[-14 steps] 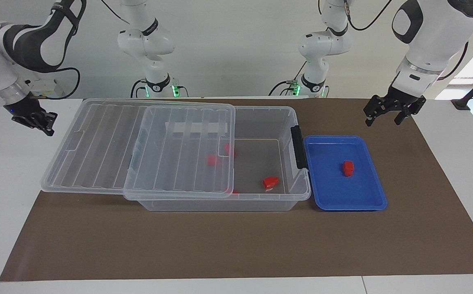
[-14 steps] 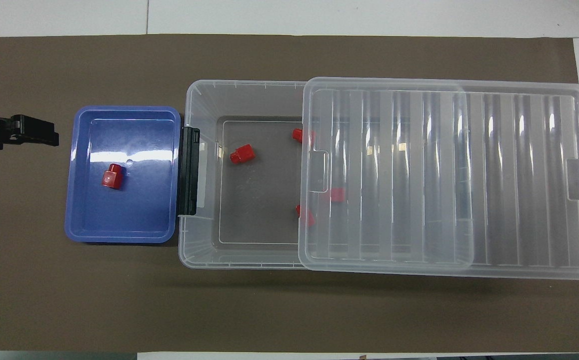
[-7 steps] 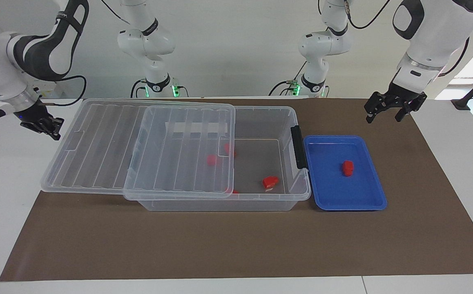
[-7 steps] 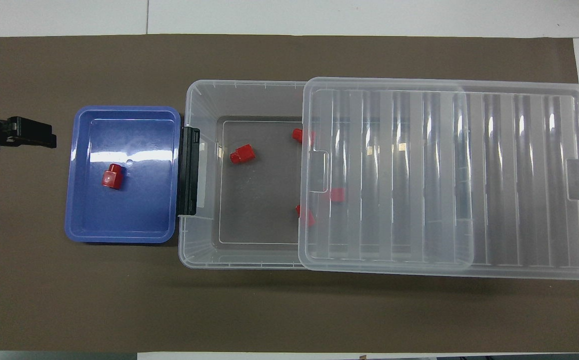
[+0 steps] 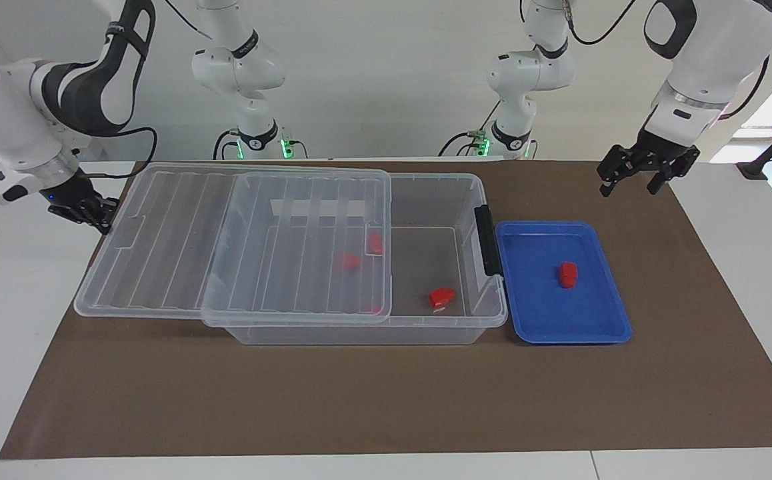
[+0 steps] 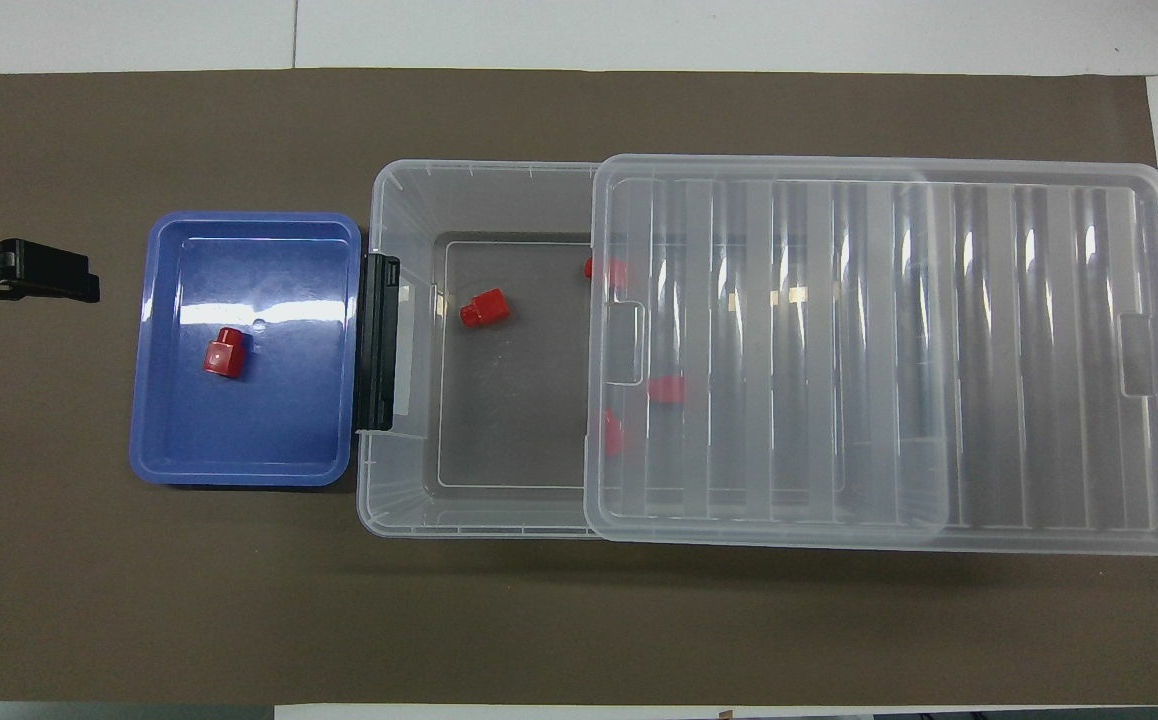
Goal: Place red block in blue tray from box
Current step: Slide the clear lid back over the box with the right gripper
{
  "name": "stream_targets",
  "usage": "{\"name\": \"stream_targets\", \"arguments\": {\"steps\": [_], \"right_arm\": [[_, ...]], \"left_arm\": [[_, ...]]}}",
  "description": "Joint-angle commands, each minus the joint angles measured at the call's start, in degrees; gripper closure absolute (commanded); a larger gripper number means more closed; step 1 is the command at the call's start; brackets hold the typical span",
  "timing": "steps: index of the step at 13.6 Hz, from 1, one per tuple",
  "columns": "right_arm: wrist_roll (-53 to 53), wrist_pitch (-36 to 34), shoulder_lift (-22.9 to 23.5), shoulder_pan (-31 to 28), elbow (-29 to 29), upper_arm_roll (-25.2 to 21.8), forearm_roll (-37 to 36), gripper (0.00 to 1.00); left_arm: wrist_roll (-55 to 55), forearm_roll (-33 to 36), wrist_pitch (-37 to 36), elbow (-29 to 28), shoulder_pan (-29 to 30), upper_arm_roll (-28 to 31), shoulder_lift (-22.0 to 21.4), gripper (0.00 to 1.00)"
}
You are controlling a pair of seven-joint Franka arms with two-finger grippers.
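Observation:
One red block (image 5: 567, 274) (image 6: 223, 353) lies in the blue tray (image 5: 539, 313) (image 6: 269, 430), which sits against the latch end of the box (image 5: 426, 333) (image 6: 399, 500). Another red block (image 5: 441, 297) (image 6: 484, 307) lies on the box's uncovered floor. More red pieces (image 5: 351, 261) (image 6: 666, 390) show through the clear lid (image 5: 226, 247) (image 6: 889, 350), which rests slid partway off the box. My right gripper (image 5: 96, 215) is shut and presses against the lid's outer short end. My left gripper (image 5: 628, 190) (image 6: 79, 285) hangs open and holds nothing, over the mat beside the tray.
A brown mat (image 5: 359, 400) covers the table under everything. The black latch (image 5: 486, 240) (image 6: 379, 340) stands between box and tray. White tabletop lies past the mat at both arms' ends.
My right gripper has come in against the lid's end, and the lid has slid a little toward the latch end, covering more of the box. My left gripper has drawn slightly away from the tray.

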Motion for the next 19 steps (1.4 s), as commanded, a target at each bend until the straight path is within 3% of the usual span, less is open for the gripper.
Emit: {"name": "stream_targets", "arguments": {"steps": [1,17,19], "right_arm": [[4.19,1.07,-1.72,-0.03,-2.07,2.59,-0.35,1.00],[21.43,1.68,-1.11,-0.03,-2.95,14.90,0.70,1.00],[23.00,4.47,-0.76,-0.03,-3.74,15.61,1.05,1.00]], "left_arm": [[0.38,0.65,-0.87,-1.25,-2.73,2.49,-1.38,0.00],[0.11,0.57,-1.05,-1.60,-1.94,2.49,-1.12,0.00],[0.11,0.57,-1.05,-1.60,-1.86,2.49,-1.12,0.00]]}}
